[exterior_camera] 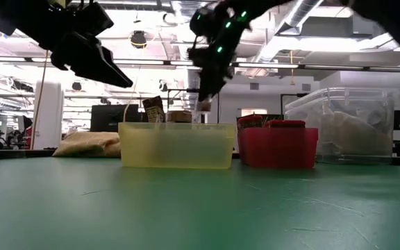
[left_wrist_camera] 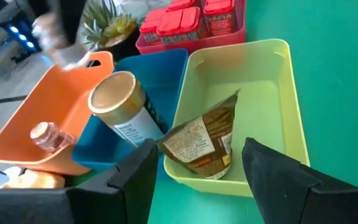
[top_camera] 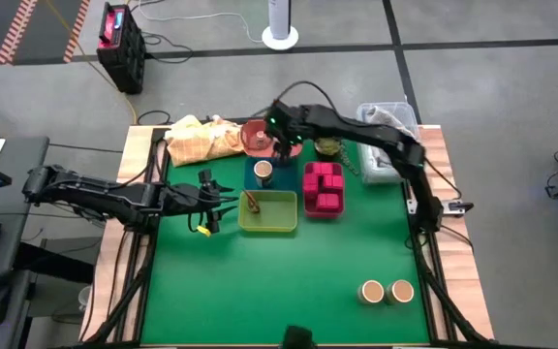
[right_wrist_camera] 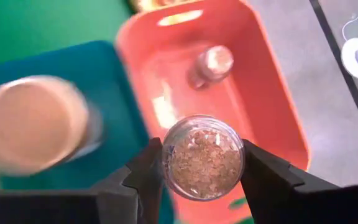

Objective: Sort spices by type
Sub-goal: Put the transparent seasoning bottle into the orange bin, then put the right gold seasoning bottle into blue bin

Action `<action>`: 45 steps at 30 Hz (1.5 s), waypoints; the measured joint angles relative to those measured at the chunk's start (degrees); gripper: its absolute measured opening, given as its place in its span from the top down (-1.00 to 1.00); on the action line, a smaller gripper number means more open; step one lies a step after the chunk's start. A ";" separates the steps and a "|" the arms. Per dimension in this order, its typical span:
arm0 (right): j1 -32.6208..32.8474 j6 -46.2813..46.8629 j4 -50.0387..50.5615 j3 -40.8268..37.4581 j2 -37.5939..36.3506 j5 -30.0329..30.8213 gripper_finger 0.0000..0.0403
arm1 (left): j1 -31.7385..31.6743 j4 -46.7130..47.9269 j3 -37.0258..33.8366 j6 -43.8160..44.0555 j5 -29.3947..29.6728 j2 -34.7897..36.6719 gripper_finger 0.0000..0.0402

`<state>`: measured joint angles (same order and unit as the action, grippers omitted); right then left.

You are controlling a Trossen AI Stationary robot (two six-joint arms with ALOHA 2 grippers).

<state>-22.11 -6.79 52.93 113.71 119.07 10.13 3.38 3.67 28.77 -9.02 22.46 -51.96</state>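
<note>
My right gripper (right_wrist_camera: 202,163) is shut on a tiny clear jar of brown spice (right_wrist_camera: 202,155) above the orange tray (right_wrist_camera: 263,93). A second tiny jar (right_wrist_camera: 210,62) lies in that tray. My left gripper (left_wrist_camera: 197,180) is open and hovers at the yellow tray's (left_wrist_camera: 272,93) left end, touching nothing. A brown packet (left_wrist_camera: 204,140) lies in the yellow tray. A tan-topped jar (left_wrist_camera: 120,102) stands in the blue tray (left_wrist_camera: 166,68). Pink boxes (top_camera: 323,186) fill the red tray. Two tan-topped jars (top_camera: 387,291) stand near the table's near right. My right gripper pinches the tiny jar between its two fingers (right_wrist_camera: 148,171), on opposite sides of its round wall (right_wrist_camera: 169,158). The fingers come from above, pointing down. The jar is lifted clear over the orange tray, its round end facing the wrist camera.
A small green plant (top_camera: 327,147) and a clear plastic box (top_camera: 386,136) stand at the far right. A yellow bag (top_camera: 201,139) lies at the far left beside the orange tray. Open green mat (top_camera: 289,281) spreads toward the near edge.
</note>
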 joint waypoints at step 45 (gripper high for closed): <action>-1.51 0.38 19.29 20.41 8.11 -6.75 -0.54 | 0.00 2.14 -0.01 1.36 2.64 0.02 -0.12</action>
<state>-23.62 -6.40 72.22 134.13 127.18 3.38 3.38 5.81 28.75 -7.66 25.10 -51.94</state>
